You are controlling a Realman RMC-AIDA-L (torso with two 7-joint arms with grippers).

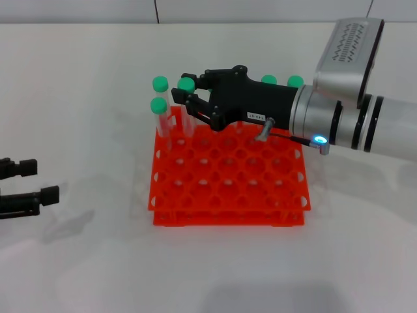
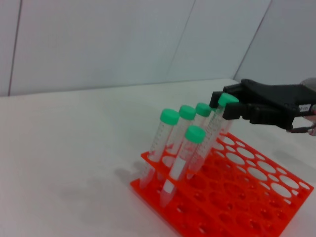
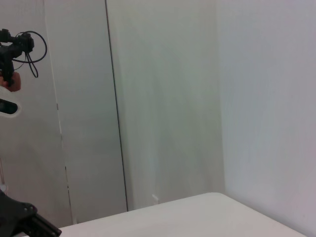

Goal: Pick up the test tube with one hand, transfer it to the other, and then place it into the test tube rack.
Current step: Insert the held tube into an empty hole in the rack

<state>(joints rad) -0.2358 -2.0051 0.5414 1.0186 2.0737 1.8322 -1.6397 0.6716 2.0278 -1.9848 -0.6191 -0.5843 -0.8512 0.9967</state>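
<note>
1. Head view: my right pincer (image 1: 187,99), the one with the white label, reaches over the far side of the test tube rack (image 1: 229,179) on the table (image 1: 85,98). Its fingers are pinched on the test tube (image 1: 187,107) just below the green cap, and the tube's lower end seems to sit in a hole of the back row. Beside it stand two other tubes (image 1: 160,111), with two more green caps (image 1: 281,81) showing behind my wrist. My left pincer (image 1: 39,181) hangs low at the table's left side, well apart from the rack, spread and empty. So I judge the pickup and handover done, and the placing nearly done.

2. Left wrist view: the right pincer (image 2: 228,106) grips the capped end of the test tube (image 2: 212,129), which leans rather than standing straight, its foot down among the holes of the rack (image 2: 247,192). Four other tubes (image 2: 173,143) stand close by. What I judge is left: let it settle, release, draw back.

3. Right wrist view: only wall and a strip of table (image 3: 197,217); neither tube nor rack shows.
</note>
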